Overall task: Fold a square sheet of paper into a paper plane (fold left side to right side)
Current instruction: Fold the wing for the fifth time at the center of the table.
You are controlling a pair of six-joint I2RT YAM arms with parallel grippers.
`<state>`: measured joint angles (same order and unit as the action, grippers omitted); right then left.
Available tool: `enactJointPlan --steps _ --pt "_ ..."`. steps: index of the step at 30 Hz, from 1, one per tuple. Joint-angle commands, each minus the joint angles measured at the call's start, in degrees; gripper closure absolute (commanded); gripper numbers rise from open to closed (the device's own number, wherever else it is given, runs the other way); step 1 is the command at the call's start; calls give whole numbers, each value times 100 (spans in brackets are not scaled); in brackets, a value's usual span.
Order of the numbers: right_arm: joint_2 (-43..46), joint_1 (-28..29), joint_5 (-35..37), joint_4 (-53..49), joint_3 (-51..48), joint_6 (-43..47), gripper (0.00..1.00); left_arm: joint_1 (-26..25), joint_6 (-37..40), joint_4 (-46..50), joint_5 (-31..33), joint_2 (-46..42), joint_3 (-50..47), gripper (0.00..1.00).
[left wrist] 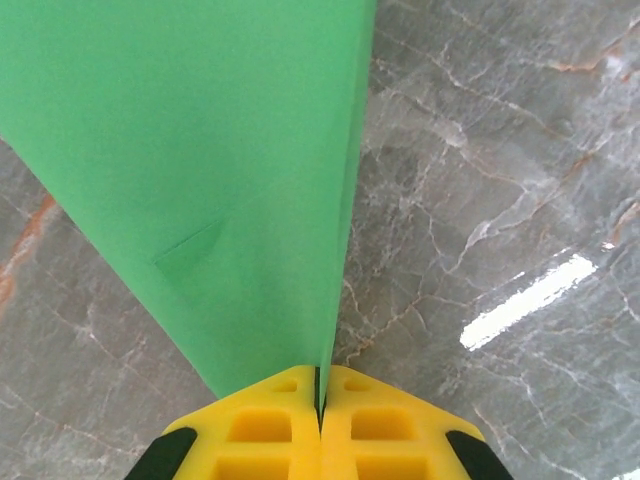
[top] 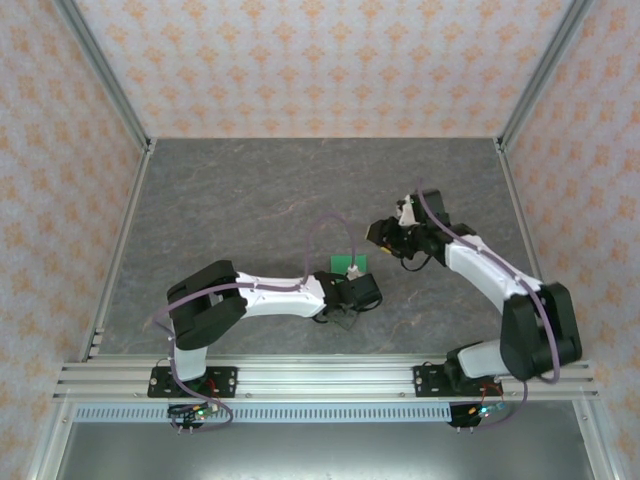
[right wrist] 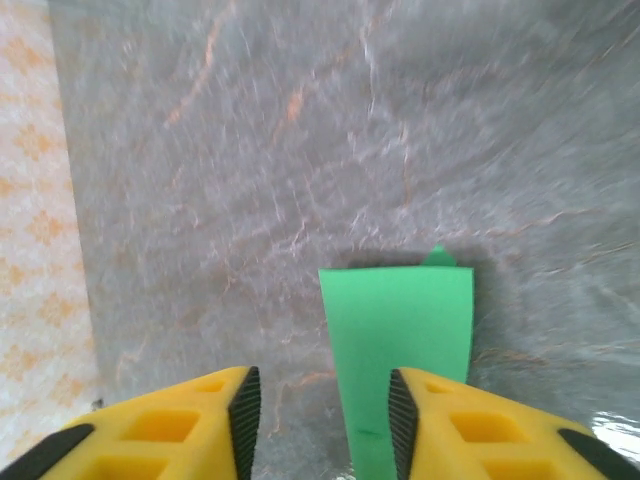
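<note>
The square sheet of paper [top: 350,264] is bright green and stands folded into a tapering, layered shape at the middle of the grey table. My left gripper [left wrist: 322,388] is shut on its narrow end. The paper [left wrist: 200,150] fans out wide from between the yellow fingers [left wrist: 265,425], with a small dent on its face. In the top view the left gripper [top: 352,280] sits just near of the paper. My right gripper [right wrist: 322,412] is open and hovers beside the paper [right wrist: 400,330], whose edge lies close to the right finger [right wrist: 470,430]. Nothing is held between its pads. The right gripper [top: 382,234] is to the paper's far right.
The marbled grey tabletop [top: 250,200] is walled by patterned panels [top: 320,60] at the back and sides. Aluminium posts [top: 110,80] stand at the corners. A rail [top: 320,378] carrying both arm bases runs along the near edge. A bright glare streak [left wrist: 530,300] lies on the table.
</note>
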<state>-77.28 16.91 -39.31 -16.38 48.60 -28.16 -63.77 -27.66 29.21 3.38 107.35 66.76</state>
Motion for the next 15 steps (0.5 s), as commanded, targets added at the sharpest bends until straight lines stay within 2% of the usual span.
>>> enactJointPlan --steps 1,9,15 --pt "333 -84 494 -434 -294 241 56 189 -177 -322 -410 -255 -238 95" --pt "831 -109 438 -385 -922 342 51 711 -451 -1429 -1642 -466 -854 95" --pt "1388 -111 -62 564 -1763 4 47 1078 -904 -2687 -2400 -659 -1567 95"
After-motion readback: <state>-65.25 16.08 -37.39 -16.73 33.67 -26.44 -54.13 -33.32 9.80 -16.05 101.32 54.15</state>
